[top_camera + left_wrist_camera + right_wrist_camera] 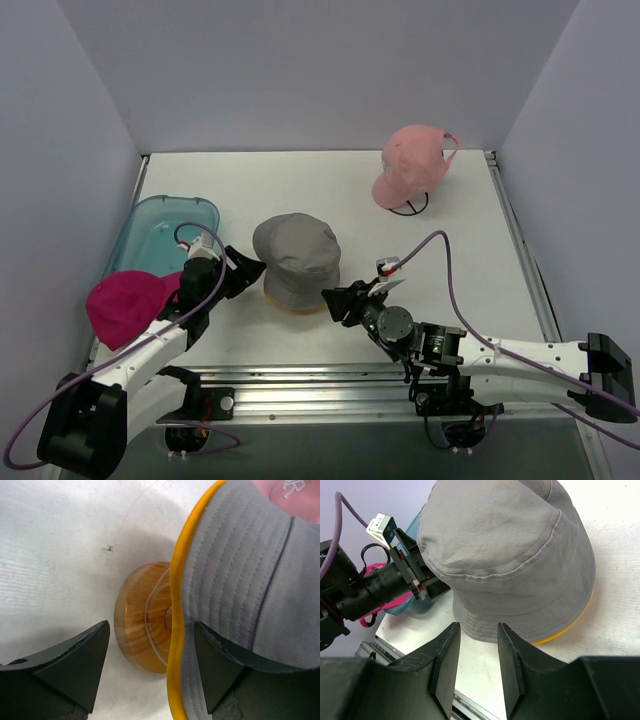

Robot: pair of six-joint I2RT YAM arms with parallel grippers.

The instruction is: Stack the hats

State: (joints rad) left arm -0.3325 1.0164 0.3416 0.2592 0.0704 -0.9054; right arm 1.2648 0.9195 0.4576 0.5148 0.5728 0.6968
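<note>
A grey bucket hat (296, 255) sits over a yellow bucket hat (292, 306), of which only the rim shows. My left gripper (248, 271) is at their left brim. Its jaws are open and straddle the yellow rim (176, 630) and grey brim (240, 580) without pinching them. My right gripper (337, 301) is at the front right of the stack, open, with nothing between its fingers (445, 665); the grey hat (510, 555) is just ahead. The magenta cap (125, 305) lies at the left by my left arm. The light pink cap (412, 165) hangs at the back right.
A wooden stand (140, 620) sits under the two bucket hats. A teal tray (165, 228) lies at the left, behind the magenta cap. The pink cap rests on a thin black wire stand (410, 208). Walls close in the table on three sides.
</note>
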